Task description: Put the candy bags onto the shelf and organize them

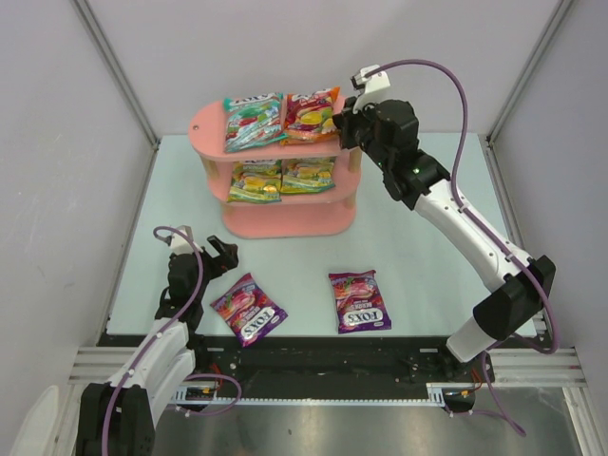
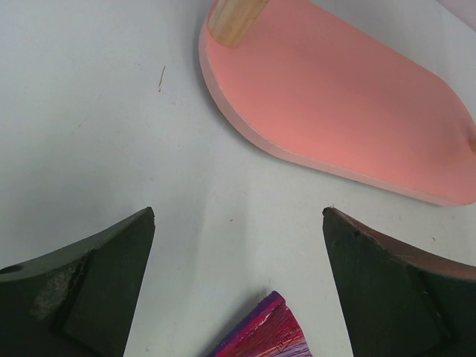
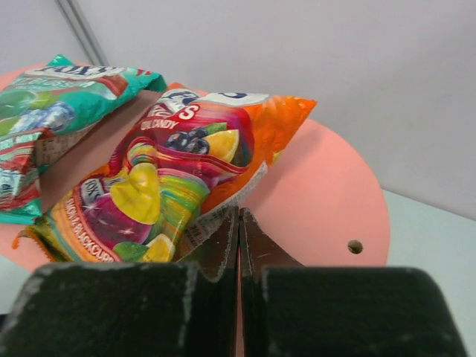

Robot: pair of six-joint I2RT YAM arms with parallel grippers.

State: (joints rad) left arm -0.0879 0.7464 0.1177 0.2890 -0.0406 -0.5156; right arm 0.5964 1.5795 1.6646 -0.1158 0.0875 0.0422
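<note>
- Evidently a nudging step: right claw (image 3: 239,216) was clenched, tips at the near hem of the red-orange bag (image 3: 178,171) on the top tier of the shelf (image 3: 327,201); whether it pinched the hem, could not tell.
- Best done with short, level pushes straight ahead of claw, squaring it beside teal bag (image 3: 44,111) at claw's left.
- Bare pink top lay right of claw; rim close, so no sideways shove.
- Left claw (image 2: 238,216) released wide, purple bag (image 2: 264,335) corner just under its gap; desk (image 2: 111,111) open ahead.

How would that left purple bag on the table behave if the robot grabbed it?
Probably floppy: the left purple bag looks like thin film, lying flat. Its glossy skin may be slippery, so a push would likely slide it, not tip it.
</note>
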